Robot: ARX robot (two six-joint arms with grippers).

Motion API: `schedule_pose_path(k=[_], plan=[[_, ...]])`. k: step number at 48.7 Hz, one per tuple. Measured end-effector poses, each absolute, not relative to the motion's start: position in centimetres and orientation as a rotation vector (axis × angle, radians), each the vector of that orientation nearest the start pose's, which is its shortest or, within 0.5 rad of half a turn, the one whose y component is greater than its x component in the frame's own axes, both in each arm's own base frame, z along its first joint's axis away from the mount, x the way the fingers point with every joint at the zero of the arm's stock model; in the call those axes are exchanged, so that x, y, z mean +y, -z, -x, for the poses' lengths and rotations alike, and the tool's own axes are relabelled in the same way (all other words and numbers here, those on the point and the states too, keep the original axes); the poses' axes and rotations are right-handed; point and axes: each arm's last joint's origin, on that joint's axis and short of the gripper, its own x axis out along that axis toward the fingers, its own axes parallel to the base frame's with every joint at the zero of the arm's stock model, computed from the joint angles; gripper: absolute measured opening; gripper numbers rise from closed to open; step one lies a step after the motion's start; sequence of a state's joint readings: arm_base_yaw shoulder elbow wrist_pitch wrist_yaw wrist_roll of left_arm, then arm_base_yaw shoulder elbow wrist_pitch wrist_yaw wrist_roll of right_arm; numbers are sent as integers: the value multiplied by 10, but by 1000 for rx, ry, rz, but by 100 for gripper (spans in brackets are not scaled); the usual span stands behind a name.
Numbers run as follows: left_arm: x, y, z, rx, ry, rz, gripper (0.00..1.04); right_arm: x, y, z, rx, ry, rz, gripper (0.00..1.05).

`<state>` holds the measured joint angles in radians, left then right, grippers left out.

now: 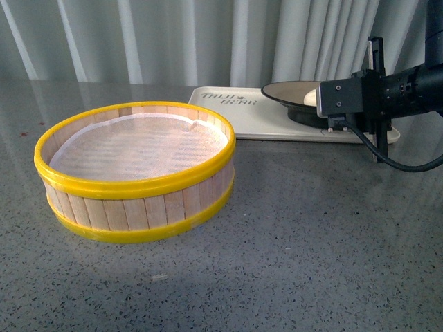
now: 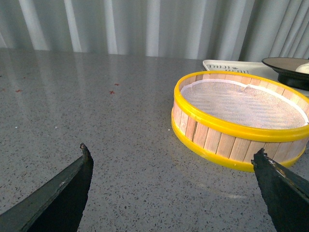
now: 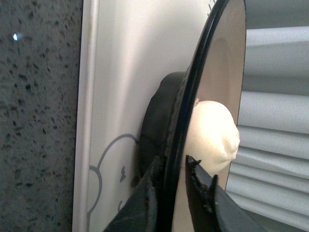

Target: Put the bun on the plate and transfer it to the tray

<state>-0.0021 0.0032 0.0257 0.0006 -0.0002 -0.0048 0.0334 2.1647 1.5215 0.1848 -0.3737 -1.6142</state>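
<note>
Bun [image 3: 212,133] sits inside the plate [image 3: 227,72], cream-white with a small pleated knob, and in the front view only a pale sliver of it shows past the right arm's black wrist block. The plate, tan inside with a black rim, stands on its dark foot on the tray [image 1: 266,119], toward the tray's right end; much of the plate's right side is hidden behind the arm. The tray lies flat on the grey speckled table [image 1: 311,235] at the back, its lettering too blurred to read cleanly in the front view, and its left part is partly covered by the steamer basket [image 1: 135,173].

The right gripper [image 3: 174,181] has its two dark fingers [image 3: 200,191] nearly closed, one on either side of the plate's black rim, pinching it; the inner finger lies just beside the bun, and whether it touches the bun cannot be told. The fingers' bases are cut off by the picture's edge.

The left gripper [image 2: 171,162] hangs above bare table with its jaws spread wide and nothing between them; only the two black tips show. The yellow-banded wooden basket with a white liner stands near it, well forward of the tray. Pale pleated curtains [image 1: 208,41] close the background
</note>
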Motion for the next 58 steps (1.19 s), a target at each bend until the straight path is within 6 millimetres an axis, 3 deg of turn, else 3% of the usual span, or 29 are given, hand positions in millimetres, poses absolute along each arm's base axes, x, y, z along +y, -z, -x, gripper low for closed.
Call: schedule_pose_path(k=[11,19,25,30,34,36,40,43,47,58], plan=[[0,-172,-96,-23,2,5,98,30,-196,-465,72,-660,1405,58],[0,-172,-96,-23,2,5,98,32,-217,-436,96,-654,1317,82],[0,-172,-96,-23,2,5,98,39,-235,-403,126,-658,1175,98],[0,-172,-96,-23,2,5,98,51,-271,-352,91,-545,924,96],[0,-172,-96,-23,2,5,98,53,-299,-331,48,-505,727,96],[0,-172,-96,-23,2,5,98,55,-302,-328,25,-407,654,92],[0,-172,-96,-23,2,4,98,48,-290,-319,5,-130,442,79],[0,-172,-96,-23,1,5,98,42,-273,-309,6,-35,278,70],[0,-172,-96,-23,0,5,98,34,-253,-292,13,-5,146,58],[0,-172,-96,-23,2,5,98,22,-230,-250,-5,-2,32,24]])
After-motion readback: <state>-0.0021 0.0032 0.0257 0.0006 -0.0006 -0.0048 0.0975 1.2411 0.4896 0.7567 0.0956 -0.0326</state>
